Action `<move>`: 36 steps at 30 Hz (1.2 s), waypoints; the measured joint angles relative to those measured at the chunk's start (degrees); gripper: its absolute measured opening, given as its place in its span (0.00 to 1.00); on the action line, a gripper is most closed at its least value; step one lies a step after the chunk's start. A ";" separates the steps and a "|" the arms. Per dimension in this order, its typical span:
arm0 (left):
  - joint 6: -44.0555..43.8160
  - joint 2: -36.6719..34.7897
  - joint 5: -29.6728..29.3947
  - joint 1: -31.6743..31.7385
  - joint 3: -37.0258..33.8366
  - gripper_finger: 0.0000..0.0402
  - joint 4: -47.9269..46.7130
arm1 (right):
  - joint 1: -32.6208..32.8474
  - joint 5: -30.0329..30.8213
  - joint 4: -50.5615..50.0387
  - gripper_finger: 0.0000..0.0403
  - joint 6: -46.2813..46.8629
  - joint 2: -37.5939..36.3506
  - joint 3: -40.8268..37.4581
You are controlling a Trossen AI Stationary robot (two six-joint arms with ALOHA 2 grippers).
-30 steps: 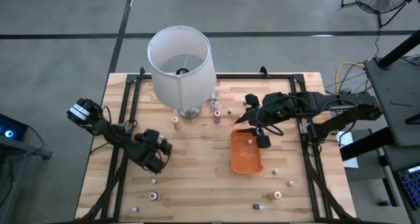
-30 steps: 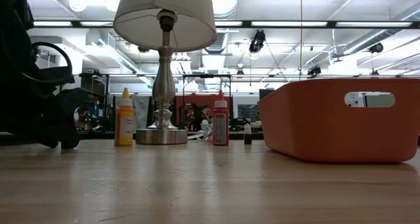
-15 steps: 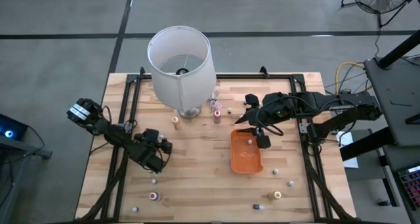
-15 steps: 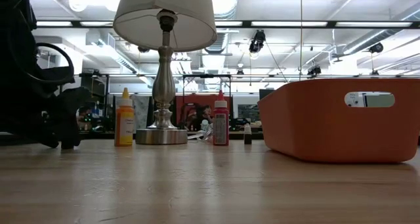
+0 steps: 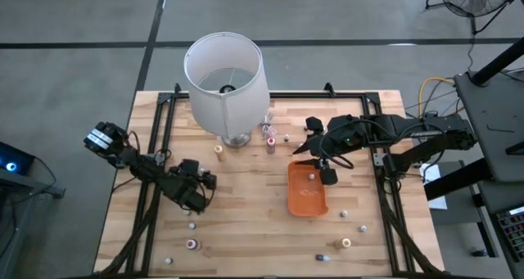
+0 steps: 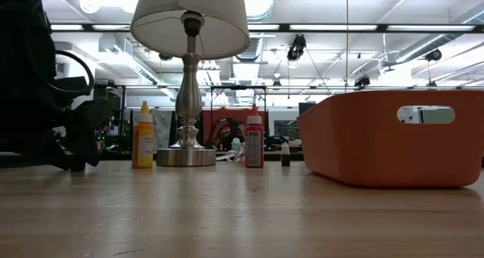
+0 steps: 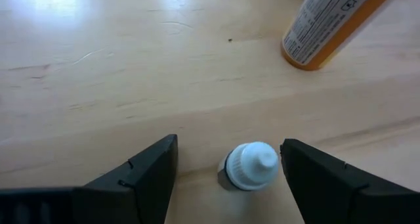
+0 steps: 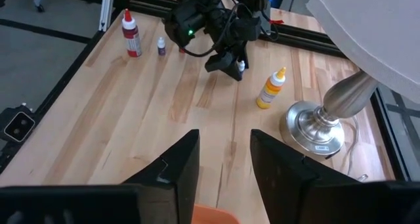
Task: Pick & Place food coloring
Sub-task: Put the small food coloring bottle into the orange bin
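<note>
Left tool [image 7: 226, 168] low over the pale wooden desk [image 5: 246, 205], left of centre in the high view [image 5: 199, 199], dark fingers [image 7: 141, 178] spread wide on either side of a tiny white-capped food coloring bottle [image 7: 249, 166], not yet touching it. Just beyond that bottle in the left wrist view, an upright yellow-orange food coloring bottle with a printed label [image 7: 331, 23], also seen left of the lamp base in the low view [image 6: 142, 135].

Right tool [image 5: 327, 174] above the upper right edge of the orange oblong plastic tray [image 5: 307, 199], right of centre in the high view; fingers [image 8: 174, 168] set at a narrow gap with nothing between them. In the tray, one small pale bottle [image 5: 312, 177] near its upper end.

Big white lampshade [image 5: 225, 74] on a silver lamp base [image 6: 186, 156] at the upper middle of the desk. Beside the base, a red-capped food coloring bottle [image 6: 254, 141] and a tiny dark bottle [image 6: 285, 153].

More tiny bottles scattered along the lower part of the high view: one with a red cap at lower left [image 5: 191, 245], a tan-capped one at lower right [image 5: 345, 243], a dark one beside it [image 5: 321, 257].
</note>
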 joint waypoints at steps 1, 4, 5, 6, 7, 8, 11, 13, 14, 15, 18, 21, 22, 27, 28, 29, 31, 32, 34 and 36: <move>0.01 0.00 -0.01 0.06 0.04 0.61 0.04 | 0.00 0.00 0.02 0.31 0.00 0.00 0.00; -0.02 0.00 -0.04 0.16 0.04 0.61 0.14 | 0.00 -0.01 0.10 0.30 0.02 0.00 0.00; -0.04 0.00 -0.07 0.16 0.04 0.61 0.17 | 0.00 -0.02 0.09 0.31 0.02 0.00 0.00; -0.06 0.00 -0.09 0.16 0.04 0.61 0.22 | -0.01 -0.02 0.10 0.31 0.00 0.00 0.00; -0.06 0.00 -0.09 0.16 0.04 0.61 0.28 | 0.00 -0.02 0.11 0.31 0.00 0.00 0.00; -0.06 0.00 -0.11 0.16 0.04 0.61 0.31 | 0.00 -0.02 0.09 0.31 0.00 0.00 0.00; -0.08 0.00 -0.11 0.27 0.04 0.61 0.36 | 0.00 -0.02 0.07 0.32 0.12 0.00 0.00; -0.08 0.00 -0.13 0.27 0.04 0.61 0.40 | 0.00 -0.06 -0.02 0.33 0.60 0.00 0.00; -0.10 0.00 -0.13 0.27 0.04 0.61 0.43 | 0.00 -0.09 -0.06 0.33 0.78 0.00 0.00; -0.10 0.00 -0.13 0.27 0.04 0.61 0.46 | 0.00 -0.11 -0.06 0.33 1.21 0.00 0.00; -0.12 0.00 -0.15 0.27 0.04 0.61 0.50 | 0.00 -0.13 -0.07 0.34 3.08 0.00 0.00; -0.22 0.00 -0.31 0.27 0.04 0.61 0.55 | 0.00 -0.13 -0.08 0.35 4.58 0.00 0.00; -0.23 0.00 -0.35 0.27 0.04 0.61 0.57 | 0.01 -0.13 -0.08 0.35 4.89 0.00 0.00; -0.23 0.00 -0.33 0.27 0.04 0.61 0.84 | 0.02 -0.13 -0.04 0.33 5.34 0.00 0.00; -0.21 0.00 -0.33 0.27 0.03 0.61 0.96 | 0.02 -0.13 0.03 0.33 5.41 -0.01 0.00; -0.21 0.00 -0.35 0.27 0.01 0.61 1.00 | 0.02 -0.13 0.25 0.33 5.42 0.00 0.00; -0.05 -0.02 -0.34 0.27 -0.03 0.61 1.04 | 0.02 -0.11 1.12 0.32 5.45 0.00 0.00; 0.44 -0.02 -0.33 0.27 -0.03 0.61 1.16 | 0.02 -0.11 1.68 0.31 5.73 -0.01 0.00; 2.06 -0.02 -0.07 0.27 -0.05 0.61 1.63 | 0.02 -0.11 2.58 0.31 6.35 -0.02 0.00; 3.56 -0.05 0.06 0.27 -0.05 0.61 2.41 | 0.02 -0.11 3.12 0.30 6.41 -0.02 0.00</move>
